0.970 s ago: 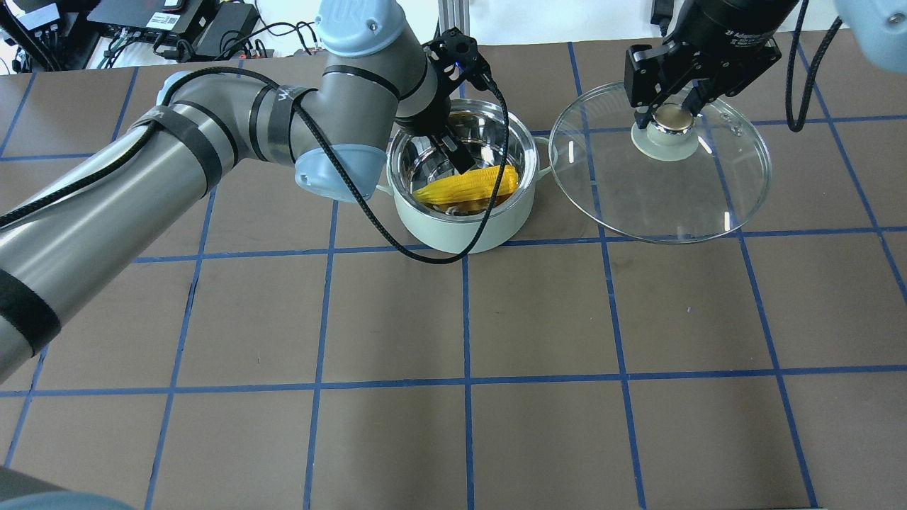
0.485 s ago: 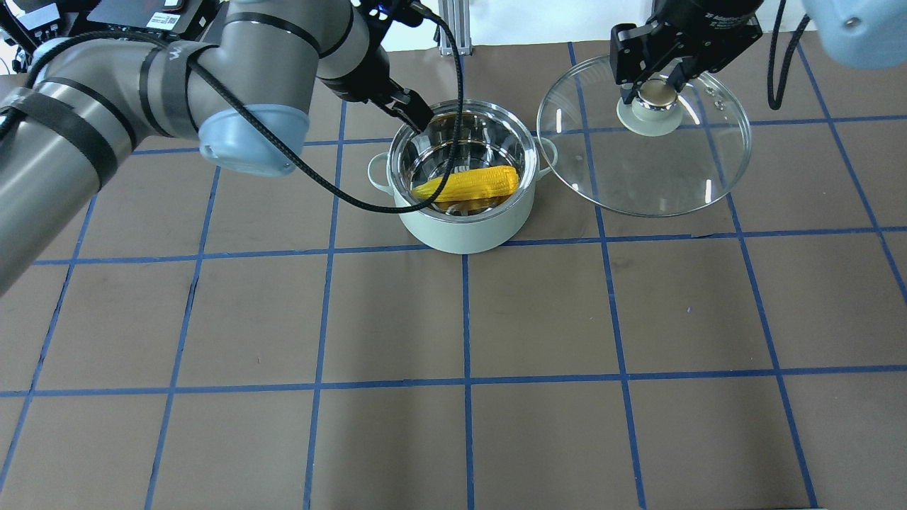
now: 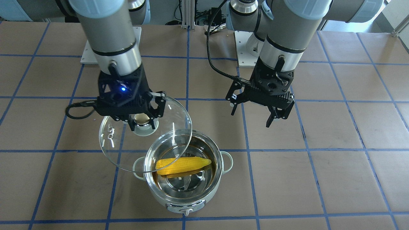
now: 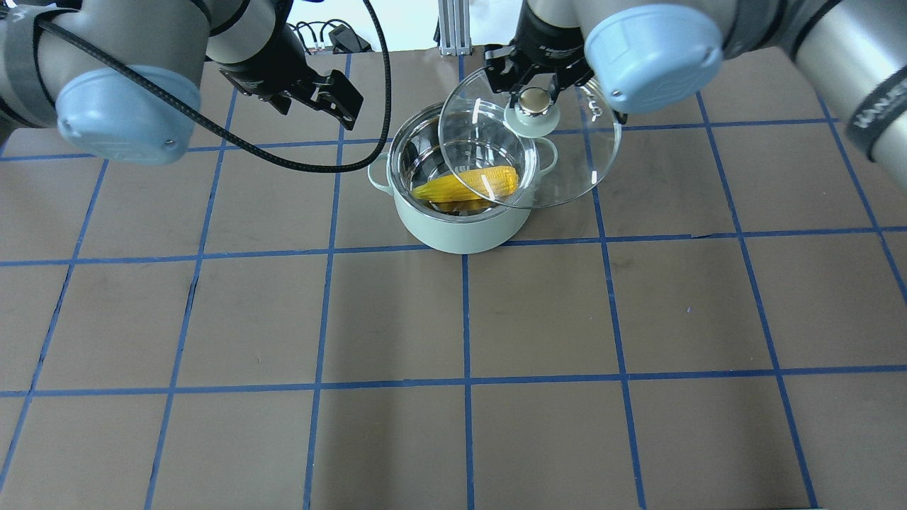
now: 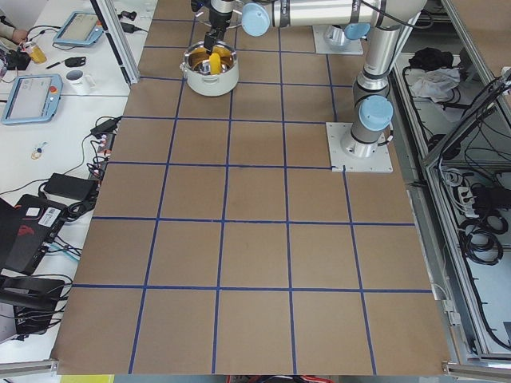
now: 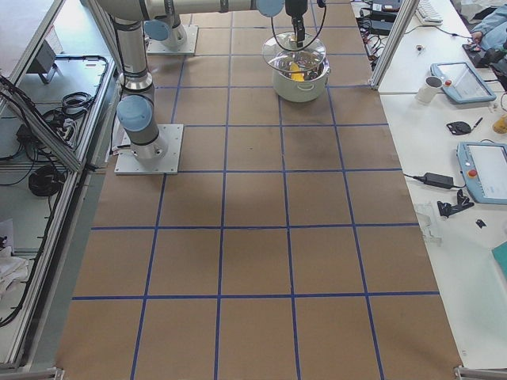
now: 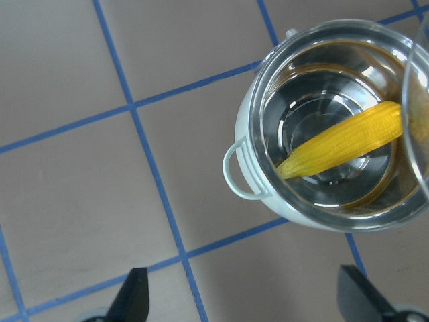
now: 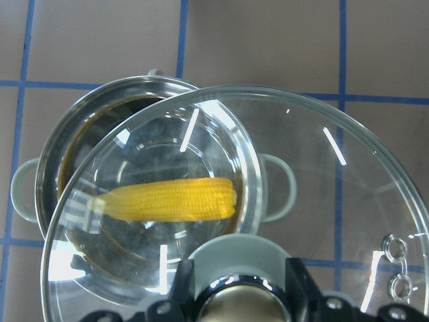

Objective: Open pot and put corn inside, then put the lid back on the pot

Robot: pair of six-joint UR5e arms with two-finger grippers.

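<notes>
The mint-grey pot stands open on the mat, and the yellow corn lies across its steel bottom. My right gripper is shut on the knob of the glass lid. It holds the lid above the table, overlapping the pot's right side. In the front view the lid covers part of the pot and corn. My left gripper is open and empty, up and left of the pot. The left wrist view shows the corn in the pot beyond the open fingertips.
The brown mat with a blue tape grid covers the table. The arms' base plates sit at the robot's side. A black cable hangs from my left wrist near the pot's left handle. Benches with tablets and a mug lie beyond the table's far edge.
My left gripper has left the pot and drawn back up and to the left, empty. My right gripper has carried the lid left until it overlaps the pot. The corn stays in the pot.
</notes>
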